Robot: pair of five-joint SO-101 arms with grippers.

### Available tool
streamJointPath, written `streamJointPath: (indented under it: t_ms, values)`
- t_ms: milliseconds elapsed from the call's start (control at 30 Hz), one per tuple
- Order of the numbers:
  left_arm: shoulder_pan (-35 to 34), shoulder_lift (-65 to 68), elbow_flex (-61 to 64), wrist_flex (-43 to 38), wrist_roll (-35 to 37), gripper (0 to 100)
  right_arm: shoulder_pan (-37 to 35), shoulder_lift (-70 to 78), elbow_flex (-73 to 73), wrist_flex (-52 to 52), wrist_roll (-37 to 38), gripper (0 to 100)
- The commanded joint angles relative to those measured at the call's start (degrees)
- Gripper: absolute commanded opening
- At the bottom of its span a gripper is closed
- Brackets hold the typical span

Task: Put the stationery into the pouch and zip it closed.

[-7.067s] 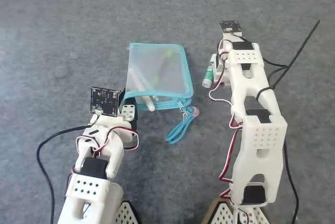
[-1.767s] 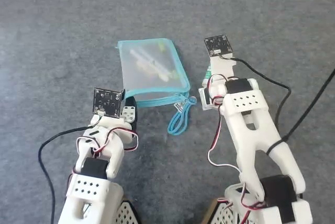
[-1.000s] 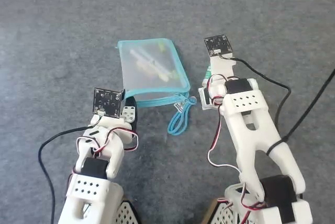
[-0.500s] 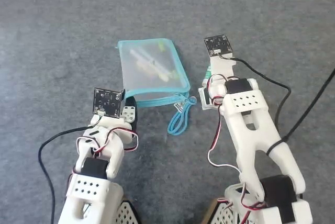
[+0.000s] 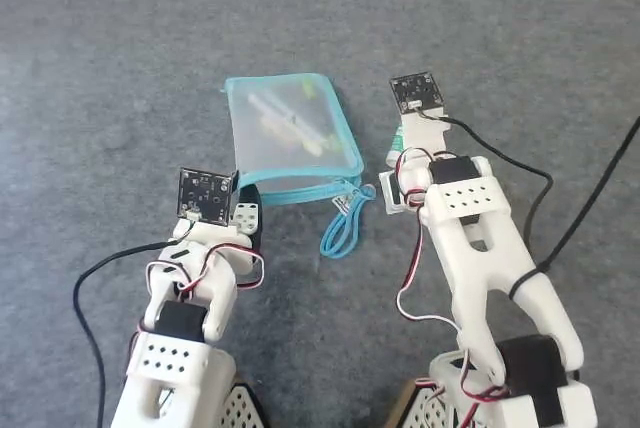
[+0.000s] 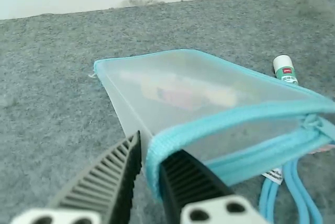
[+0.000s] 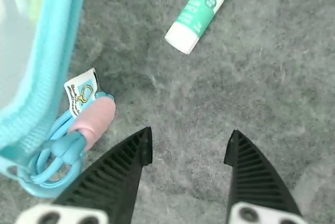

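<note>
Teal-edged pouch (image 5: 290, 138) sat upper-centre of the frame, its corner pinched by our left gripper (image 6: 152, 148), while our right gripper (image 7: 191, 132), spread wide, had edged back from the glue stick (image 7: 204, 9) still lying outside, so packing remained unfinished

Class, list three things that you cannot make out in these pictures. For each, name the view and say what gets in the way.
1. Left wrist view: what the items inside the pouch are; its cloudy wall blurs them.
2. Right wrist view: the far end of the glue stick, cut off by the picture's edge.
3. Left wrist view: whether the zip is shut at the corner pinched by the left gripper; its fingers cover it.
</note>
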Motion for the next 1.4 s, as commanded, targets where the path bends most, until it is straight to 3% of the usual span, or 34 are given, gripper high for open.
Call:
streamJointPath:
  t_ms: [0,667,867,1367]
  values:
    - [0.3,-1.0,-0.8,0.1,-0.7,1,0.7,-2.1,-0.6,-1.1,-0.3,23.6]
    - [0.2,-1.0,-0.9,0.0,-0.7,1,0.6,-2.1,-1.2,-1.1,-3.1,23.5]
    - [0.1,-1.0,-0.9,0.0,-0.7,1,2.5,-1.0,-14.1,4.8,-3.2,23.5]
    - [0.6,-1.0,-0.7,0.0,-0.7,1,2.1,37.3,-49.0,7.3,-14.9,23.6]
